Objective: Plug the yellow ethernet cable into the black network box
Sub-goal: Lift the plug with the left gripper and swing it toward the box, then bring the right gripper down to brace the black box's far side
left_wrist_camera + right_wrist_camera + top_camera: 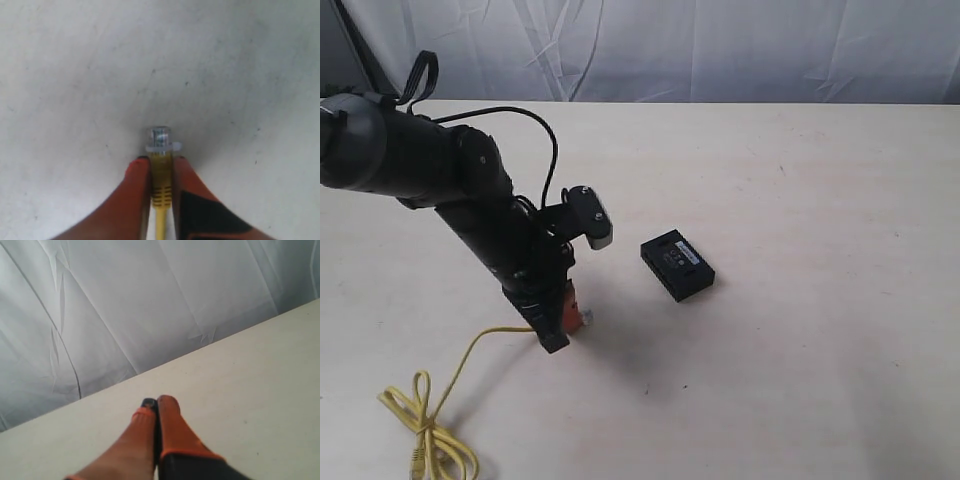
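Got the left end effector (pixel 563 328) pinched narrow on the thin yellow ethernet cable (pixel 432 415), gripping right behind its small clear plastic plug (pixel 160 138). Checking the left wrist view: can see the orange fingers (pixel 137 195) squeezing the ribbed yellow boot from both sides, with the clear plug poking out just past the tips, close over the pale table (pixel 820 330). Can't tell whether touching the table or hanging just above it.

Over in the exterior view, can see the held end down low by the table, and the rest of the cable trailing off toward the near left corner into a loose knotted tangle.

Can also spot the small flat black plastic network box (pixel 677 265) lying near the middle of the table, pale label strip facing up. Sits off to the right of the left end effector, near but clearly apart from it and from the plug.

As for the right end effector (pixel 156 405): squeezed closed, orange fingers (pixel 172 425) pressed together on nothing, up above the table and facing the wrinkled white cloth backdrop (pixel 150 300).
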You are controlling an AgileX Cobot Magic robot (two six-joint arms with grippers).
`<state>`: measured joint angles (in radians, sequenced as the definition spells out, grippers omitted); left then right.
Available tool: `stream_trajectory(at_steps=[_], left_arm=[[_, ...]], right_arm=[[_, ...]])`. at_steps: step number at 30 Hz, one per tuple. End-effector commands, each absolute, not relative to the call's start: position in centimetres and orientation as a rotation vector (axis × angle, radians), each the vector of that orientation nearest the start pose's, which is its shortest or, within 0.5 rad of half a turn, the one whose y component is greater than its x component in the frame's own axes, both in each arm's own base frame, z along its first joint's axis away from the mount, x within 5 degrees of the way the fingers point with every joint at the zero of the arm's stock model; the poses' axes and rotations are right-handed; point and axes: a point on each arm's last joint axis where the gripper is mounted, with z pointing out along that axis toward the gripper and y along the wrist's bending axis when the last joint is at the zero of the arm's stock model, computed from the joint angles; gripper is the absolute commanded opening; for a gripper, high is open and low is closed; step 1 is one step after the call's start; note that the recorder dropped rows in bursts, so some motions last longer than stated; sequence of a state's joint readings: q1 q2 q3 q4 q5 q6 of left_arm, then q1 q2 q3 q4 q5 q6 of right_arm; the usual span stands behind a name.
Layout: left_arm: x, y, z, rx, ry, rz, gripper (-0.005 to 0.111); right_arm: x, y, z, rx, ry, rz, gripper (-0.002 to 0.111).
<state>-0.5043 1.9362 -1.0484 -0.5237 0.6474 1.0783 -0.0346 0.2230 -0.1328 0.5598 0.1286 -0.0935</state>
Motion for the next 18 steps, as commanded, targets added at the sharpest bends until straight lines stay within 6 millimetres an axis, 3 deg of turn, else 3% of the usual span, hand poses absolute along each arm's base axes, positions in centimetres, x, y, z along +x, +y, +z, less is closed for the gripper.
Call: stream_trajectory(at_steps=[1,6,18], left_arm=[[28.6,-19.4,12.3,1.620,2.396,-0.416,0.000],[28.6,-19.4,12.3,1.620,2.396,-0.416,0.000],[28.9,-19.6,12.4,1.564,2.387,-0.409,0.000]], right_arm=[[9.0,0.6,23.8,0.340,1.799,0.353,-0.001],[11.7,1.0,24.8,0.246,2.009,0.331,-0.001],[20.0,2.3,28.7,-0.189,2.376,0.370,-0.001]])
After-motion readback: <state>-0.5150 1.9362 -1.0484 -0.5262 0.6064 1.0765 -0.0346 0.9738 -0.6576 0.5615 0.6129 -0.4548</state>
